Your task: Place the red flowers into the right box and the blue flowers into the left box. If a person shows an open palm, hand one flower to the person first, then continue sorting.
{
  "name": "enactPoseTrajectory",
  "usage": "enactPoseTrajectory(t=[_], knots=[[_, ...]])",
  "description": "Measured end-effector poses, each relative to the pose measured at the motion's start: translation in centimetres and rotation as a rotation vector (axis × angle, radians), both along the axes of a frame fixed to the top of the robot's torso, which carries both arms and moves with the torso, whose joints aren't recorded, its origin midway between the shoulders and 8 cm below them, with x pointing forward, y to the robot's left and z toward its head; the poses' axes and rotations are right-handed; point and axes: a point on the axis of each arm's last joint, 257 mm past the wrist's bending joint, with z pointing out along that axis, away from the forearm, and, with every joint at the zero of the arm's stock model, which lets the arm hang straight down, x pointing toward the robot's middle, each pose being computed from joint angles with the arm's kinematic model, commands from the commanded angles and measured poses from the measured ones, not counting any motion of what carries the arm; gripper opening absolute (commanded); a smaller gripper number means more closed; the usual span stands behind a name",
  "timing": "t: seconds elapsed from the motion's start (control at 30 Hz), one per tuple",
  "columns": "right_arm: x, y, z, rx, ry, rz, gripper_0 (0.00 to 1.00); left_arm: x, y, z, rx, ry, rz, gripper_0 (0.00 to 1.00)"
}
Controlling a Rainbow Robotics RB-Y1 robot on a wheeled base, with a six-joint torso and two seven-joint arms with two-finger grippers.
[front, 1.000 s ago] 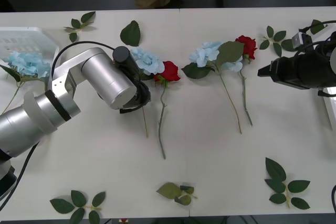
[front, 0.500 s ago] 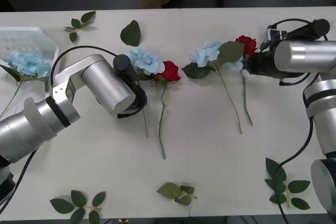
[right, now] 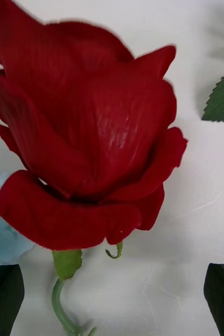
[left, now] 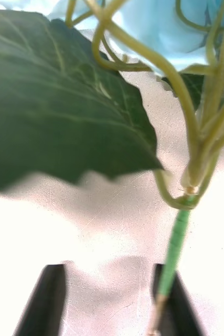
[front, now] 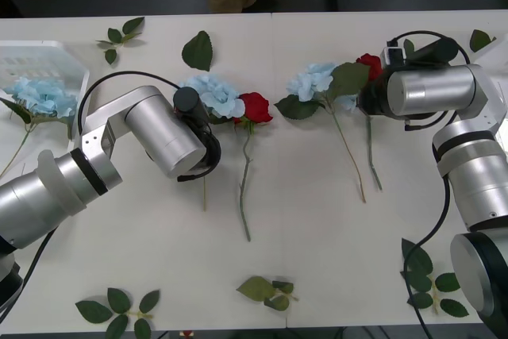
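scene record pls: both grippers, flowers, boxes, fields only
left gripper: jaws open, one finger touching the stem of the blue flower
right gripper: jaws open, at the red rose
flowers on table: second red rose, second blue flower
left box: holds one blue flower
loose leaf sprigs: scattered near the table edges

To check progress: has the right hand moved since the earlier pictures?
Yes. The right hand has moved toward the table's middle, reaching the red rose beside the leaf sprig.
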Motion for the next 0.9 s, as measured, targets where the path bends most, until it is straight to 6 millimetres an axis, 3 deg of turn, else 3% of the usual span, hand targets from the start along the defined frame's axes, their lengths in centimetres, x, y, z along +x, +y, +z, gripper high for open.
enactPoseTrajectory(t=[0.27,0.3,0.4,0.43,0.47,0.53,0.6,0.67,0.77,0.9], knots=[[-0.1,0.2,-0.8,-0.024,0.005,0.014,1.00,0.0,-0.1,0.0,-0.003,-0.002,-0.001,0.00],[-0.1,0.2,-0.8,-0.024,0.004,0.015,0.96,0.1,-0.1,0.0,-0.005,-0.004,-0.003,0.00],[0.1,0.3,-0.8,-0.026,-0.003,0.018,0.74,0.2,-0.3,0.0,-0.013,-0.010,-0.006,0.00],[0.2,0.4,-0.8,-0.029,-0.007,0.022,0.60,0.1,-0.3,0.0,-0.013,-0.009,-0.006,0.00],[0.4,0.6,-0.8,-0.033,-0.015,0.027,0.52,0.1,-0.3,0.0,-0.013,-0.009,-0.006,0.00],[0.8,0.9,-0.7,-0.040,-0.031,0.037,0.22,0.0,0.1,-0.1,-0.005,-0.001,0.000,0.00],[1.3,1.1,-0.5,-0.044,-0.055,0.044,0.04,-1.0,1.2,-0.3,0.022,0.045,0.020,0.00],[1.9,1.1,-0.4,-0.045,-0.077,0.047,0.00,-2.5,3.0,0.2,0.060,0.118,0.045,0.00],[2.3,1.1,-0.2,-0.044,-0.092,0.047,0.00,-4.4,5.9,3.4,0.112,0.204,0.058,0.00],[2.4,1.2,-0.1,-0.040,-0.091,0.046,0.00,-6.2,10.8,10.5,0.171,0.277,0.061,0.00]])
